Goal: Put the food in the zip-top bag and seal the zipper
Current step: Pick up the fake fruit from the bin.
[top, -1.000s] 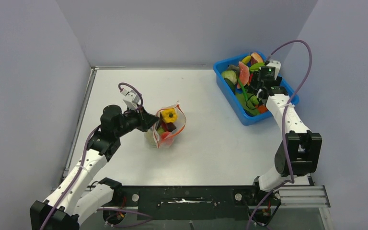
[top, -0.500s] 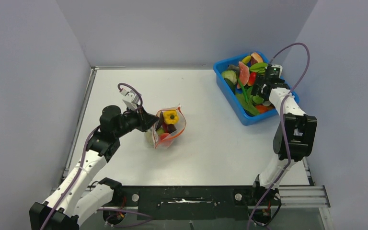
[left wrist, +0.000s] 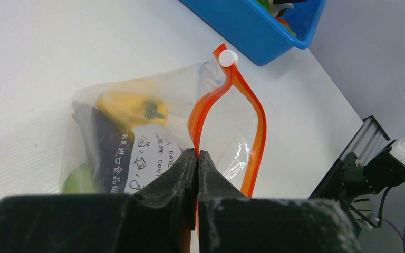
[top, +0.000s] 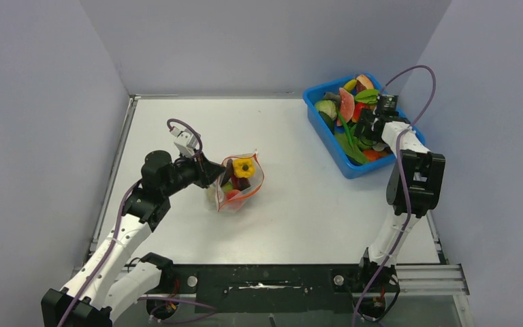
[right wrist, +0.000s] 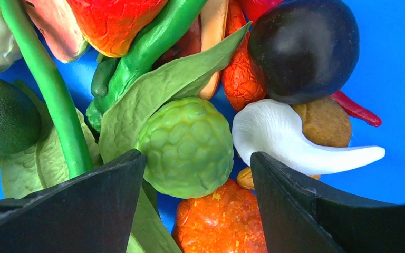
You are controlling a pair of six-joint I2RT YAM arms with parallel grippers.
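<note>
The clear zip-top bag [top: 240,182] stands mid-table, mouth open, with a yellow pepper [top: 243,165] and other toy food inside. My left gripper [top: 211,172] is shut on the near side of the orange-red zipper [left wrist: 205,110], holding the mouth open; the white slider [left wrist: 227,58] sits at the strip's far end. The pepper also shows through the plastic in the left wrist view [left wrist: 129,108]. My right gripper [right wrist: 198,163] is open inside the blue tub [top: 327,133], its jaws astride a bumpy green round fruit [right wrist: 187,146] above an orange fruit [right wrist: 221,224].
The blue tub holds several more toy foods: a dark round plum [right wrist: 303,50], a white garlic-like piece [right wrist: 290,137], a green leaf [right wrist: 153,89], a green stalk [right wrist: 58,100] and a red chili [right wrist: 356,108]. Grey walls enclose the table on three sides.
My right arm has pulled its elbow in and shifted the gripper slightly right and deeper among the tub's food. The left gripper and bag have stayed put.
</note>
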